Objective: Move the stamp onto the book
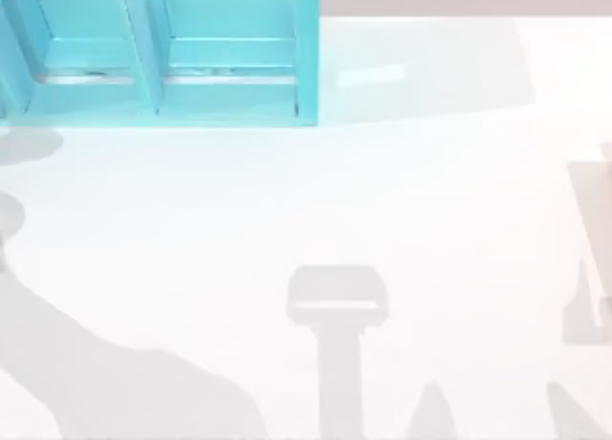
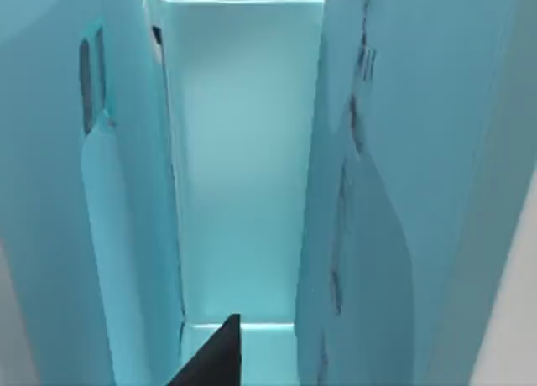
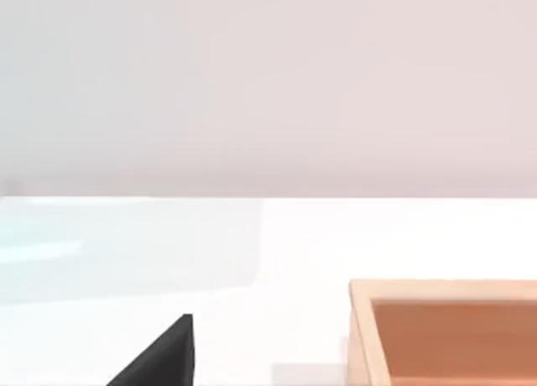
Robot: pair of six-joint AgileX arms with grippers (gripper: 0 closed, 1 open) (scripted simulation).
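While pale shadows of the arms fall across it, the white table lies smooth and matte, with a light-blue shelf unit standing at its far left, its flat panels dividing it into compartments. The left wrist view looks into one tall, narrow compartment, where a single dark finger of the left gripper juts in. The right wrist view shows one dark finger of the right gripper above the table beside an orange-tan box with a raised rim. Whether either gripper's fingers are spread cannot be told.
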